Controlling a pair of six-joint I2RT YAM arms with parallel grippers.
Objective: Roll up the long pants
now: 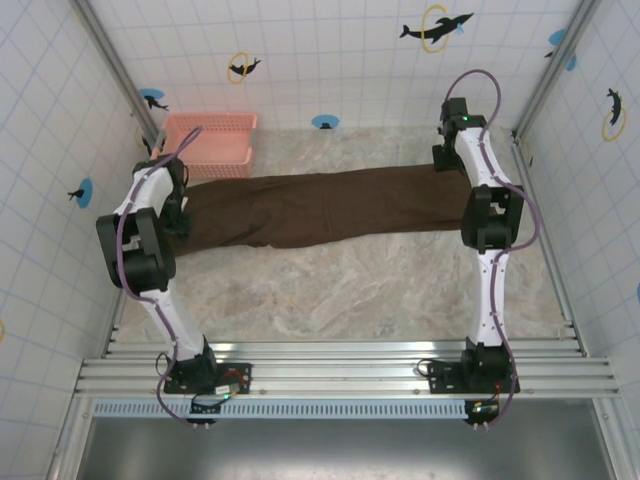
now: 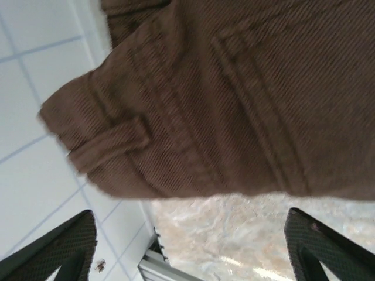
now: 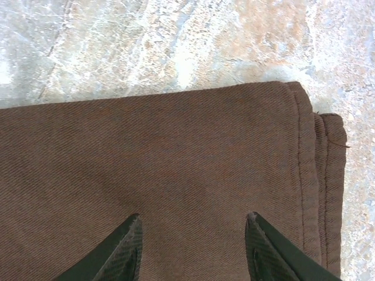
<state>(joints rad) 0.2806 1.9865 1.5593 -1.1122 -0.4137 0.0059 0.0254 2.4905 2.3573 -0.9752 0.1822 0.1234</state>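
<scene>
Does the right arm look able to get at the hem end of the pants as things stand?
Probably yes: the right gripper is open right over the pants at their hem, which lies flat on the table with nothing across it.

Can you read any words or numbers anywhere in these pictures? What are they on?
No readable words or numbers anywhere.
The wall stickers are dolphin pictures with rings, no letters.
The long pants and the pink basket are plain, no label showing.
Anything on the arm bases is too small to read.
</scene>
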